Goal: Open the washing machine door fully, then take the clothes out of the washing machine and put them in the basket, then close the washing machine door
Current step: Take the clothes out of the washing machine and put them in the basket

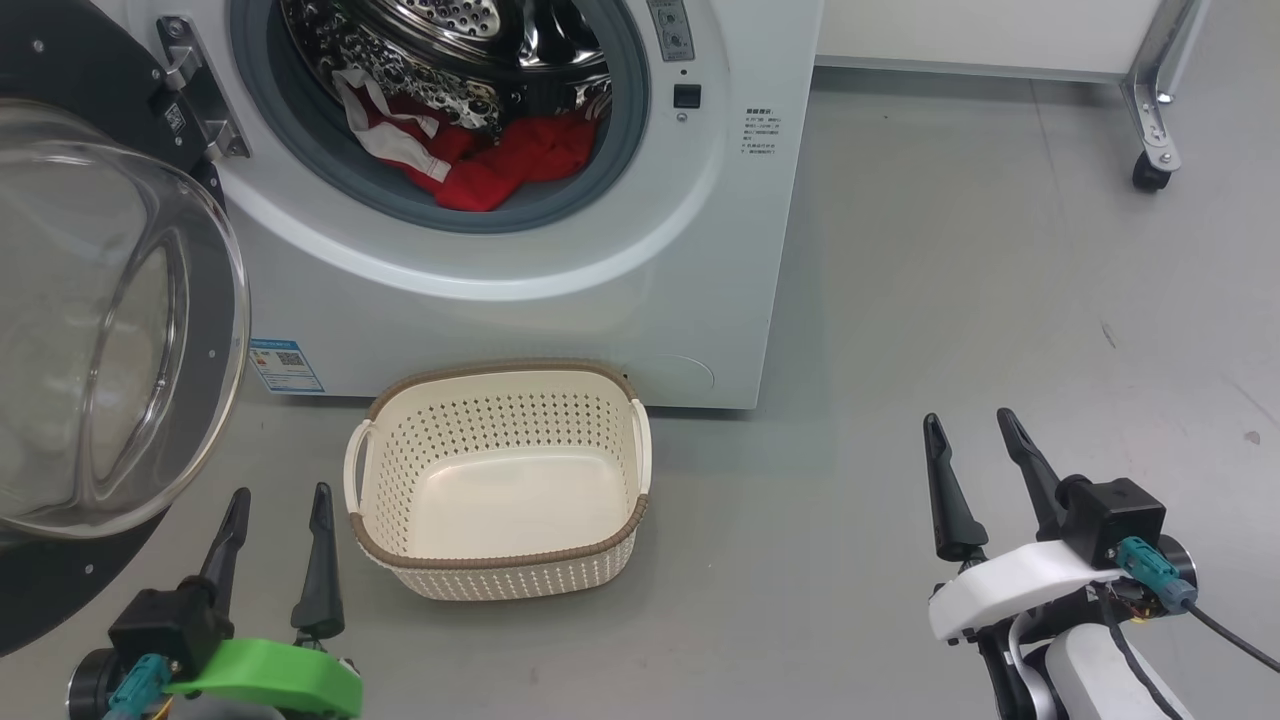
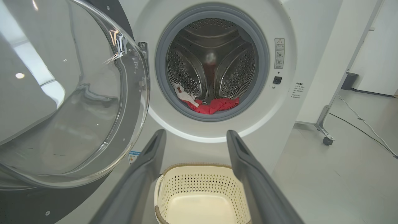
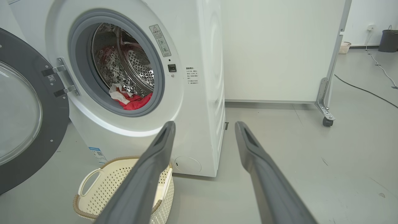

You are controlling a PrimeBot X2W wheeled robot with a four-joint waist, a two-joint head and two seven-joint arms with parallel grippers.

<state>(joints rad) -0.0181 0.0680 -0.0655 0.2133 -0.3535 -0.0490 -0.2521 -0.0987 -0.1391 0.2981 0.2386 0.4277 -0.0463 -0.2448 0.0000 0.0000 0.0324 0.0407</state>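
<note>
The washing machine (image 1: 560, 310) stands ahead with its door (image 1: 90, 330) swung wide open to the left, glass bowl facing out. Red clothes (image 1: 500, 165) with white trim lie low in the steel drum, also seen as the clothes (image 2: 214, 105) and the clothes (image 3: 132, 99). The cream basket (image 1: 500, 570) sits empty on the floor before the machine, the basket (image 2: 186, 183) between my left fingers in the left wrist view. My left gripper (image 1: 281, 490) is open beside the basket's left side. My right gripper (image 1: 968, 418) is open, well to the right over bare floor.
A white partition on a wheeled metal foot (image 1: 1150, 170) stands at the back right. Cables (image 3: 363, 90) run across the grey floor far right. The open door (image 2: 62, 102) takes up the space on the left.
</note>
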